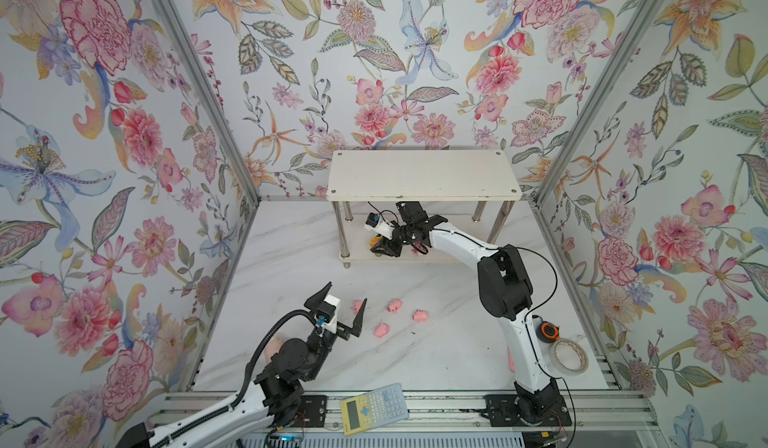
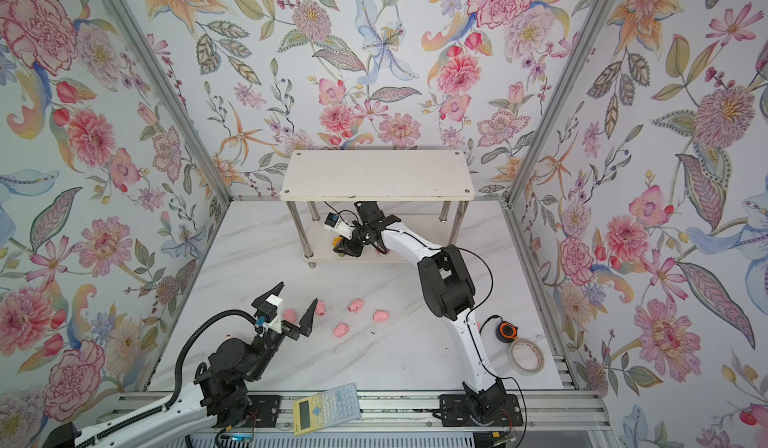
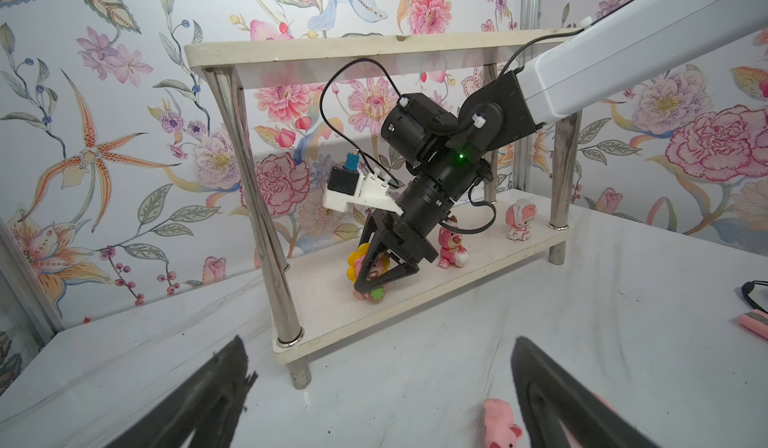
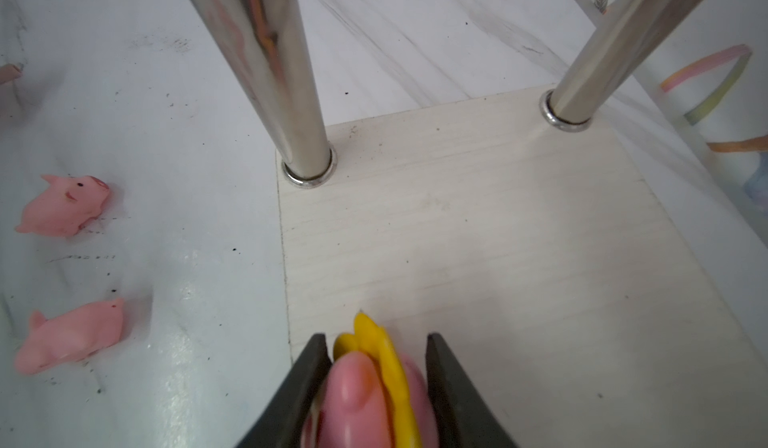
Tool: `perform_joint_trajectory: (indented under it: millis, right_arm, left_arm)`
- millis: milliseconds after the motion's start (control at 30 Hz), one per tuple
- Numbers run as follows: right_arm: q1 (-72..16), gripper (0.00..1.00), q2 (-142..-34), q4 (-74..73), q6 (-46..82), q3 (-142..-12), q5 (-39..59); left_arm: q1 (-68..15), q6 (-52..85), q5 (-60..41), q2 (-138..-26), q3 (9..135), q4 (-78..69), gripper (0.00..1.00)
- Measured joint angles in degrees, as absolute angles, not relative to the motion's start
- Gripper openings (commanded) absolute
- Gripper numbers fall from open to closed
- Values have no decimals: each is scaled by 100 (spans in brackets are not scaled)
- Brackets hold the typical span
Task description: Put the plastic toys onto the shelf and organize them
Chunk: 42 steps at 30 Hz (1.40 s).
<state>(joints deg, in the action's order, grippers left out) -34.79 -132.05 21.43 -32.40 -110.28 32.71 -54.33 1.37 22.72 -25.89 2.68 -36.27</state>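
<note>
Yellow-maned toy [image 4: 365, 392] sits clamped in right pincer [image 4: 376, 336] over shelf [image 4: 498, 238]; best stand it upright before releasing. Left pincer [image 1: 348, 291] gapes, empty.

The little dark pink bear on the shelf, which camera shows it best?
The left wrist view: the bear stands upright and whole on the shelf's lower tier, beside the right tool. Both top views show at most a pink sliver behind the arm; the right wrist view does not show it.
</note>
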Motion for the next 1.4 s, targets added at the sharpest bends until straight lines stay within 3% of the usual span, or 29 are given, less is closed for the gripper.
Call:
perform_joint_trajectory:
  millis: [333,500,700,733,767,1100,1400]
  right_arm:
    - [-3479,38,-13214,2171,-3094,-11028,3415]
    - [-3479,59,-13214,2174,-3002,-11028,3430]
    - [-3472,72,-13214,2178,-2851,-11028,3424]
    - [-3472,97,-13214,2174,-2825,-11028,3422]
    - [-3472,99,-13214,2171,-2777,-11028,3420]
    - [-3472,99,-13080,1979,-2447,-10888,3393]
    - [-3472,99,-12339,1682,-2196,-10230,3140]
  left_arm:
    - [-5433,156,2272,-2589,268,-3627,99]
    - [-5430,154,2270,-2615,268,-3632,99]
    - [-5426,154,2248,-2670,268,-3642,100]
    - [-5426,156,2246,-2670,268,-3656,99]
    - [-5426,154,2239,-2670,268,-3671,99]
    - [-5426,158,2119,-2561,268,-3708,99]
    - [-5426,200,2102,-2211,268,-3603,99]
